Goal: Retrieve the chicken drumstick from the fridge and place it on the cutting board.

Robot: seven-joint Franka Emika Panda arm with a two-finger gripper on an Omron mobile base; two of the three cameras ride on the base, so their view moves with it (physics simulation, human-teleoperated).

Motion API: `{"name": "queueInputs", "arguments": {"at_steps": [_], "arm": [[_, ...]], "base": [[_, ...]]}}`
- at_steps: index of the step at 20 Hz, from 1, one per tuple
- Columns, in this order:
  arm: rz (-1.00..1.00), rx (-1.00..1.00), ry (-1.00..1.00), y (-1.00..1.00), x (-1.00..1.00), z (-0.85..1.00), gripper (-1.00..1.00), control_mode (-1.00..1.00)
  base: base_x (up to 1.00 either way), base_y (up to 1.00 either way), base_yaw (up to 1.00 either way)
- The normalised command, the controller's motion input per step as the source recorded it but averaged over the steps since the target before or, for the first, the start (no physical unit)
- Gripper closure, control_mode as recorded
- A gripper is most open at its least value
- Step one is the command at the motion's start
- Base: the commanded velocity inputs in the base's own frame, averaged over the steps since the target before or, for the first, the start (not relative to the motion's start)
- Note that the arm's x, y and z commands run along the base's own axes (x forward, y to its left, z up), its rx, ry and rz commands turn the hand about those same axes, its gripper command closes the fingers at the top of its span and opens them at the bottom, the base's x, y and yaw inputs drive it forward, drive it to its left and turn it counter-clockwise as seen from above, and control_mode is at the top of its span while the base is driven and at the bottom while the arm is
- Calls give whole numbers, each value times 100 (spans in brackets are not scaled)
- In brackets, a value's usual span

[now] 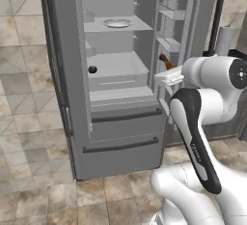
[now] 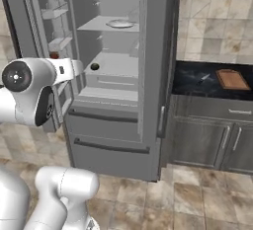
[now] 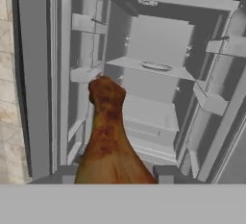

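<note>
The two-finger gripper (image 3: 115, 172) is clamping the thick end of the small brown club-shaped chicken drumstick (image 3: 108, 136), holding it in front of the tall grey fridge (image 2: 111, 76), whose doors are standing open over beige floor tiles (image 1: 29, 122). The reddish-brown rectangular wooden cutting board (image 2: 232, 79) is lying on the dark counter (image 2: 195, 83) beside the fridge.

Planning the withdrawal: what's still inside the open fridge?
Inside the fridge: a plate on an upper shelf, a small dark item lower down. Drawer contents are hidden.
</note>
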Motion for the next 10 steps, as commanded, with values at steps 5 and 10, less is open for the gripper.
{"name": "queueInputs", "arguments": {"at_steps": [5, 10], "arm": [[0, 0, 0, 0, 0, 0, 100, 100], [0, 0, 0, 0, 0, 0, 100, 100]], "base": [[-20, -67, 0], [-16, -75, 0]]}}
